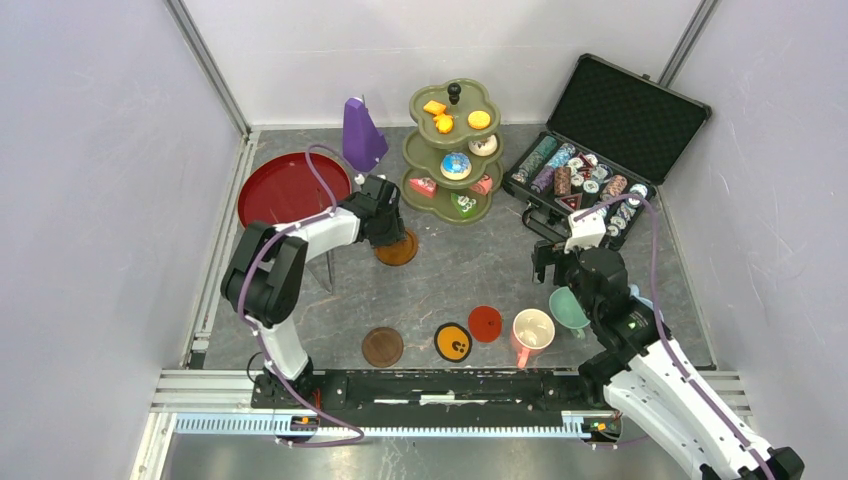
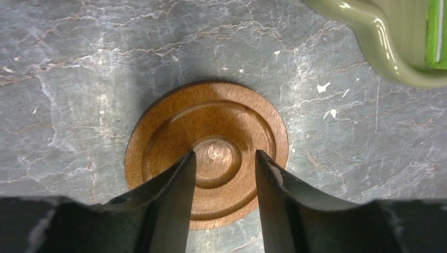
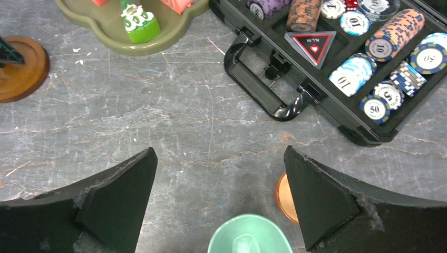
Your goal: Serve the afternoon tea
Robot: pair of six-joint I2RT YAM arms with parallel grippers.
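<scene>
Hovering over the brown coaster (image 2: 211, 118), the left gripper (image 2: 225, 156) holds its jaws a little apart, one finger either side of the coaster's centre. That coaster lies flat on the table just beside the green tiered stand (image 2: 390, 50), while the right gripper (image 3: 220, 152) hangs with jaws spread wide and empty above the teal mug (image 3: 248, 237)

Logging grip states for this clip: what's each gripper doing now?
Left gripper: partly open above the brown coaster, holding nothing.
Right gripper: wide open, empty.
</scene>
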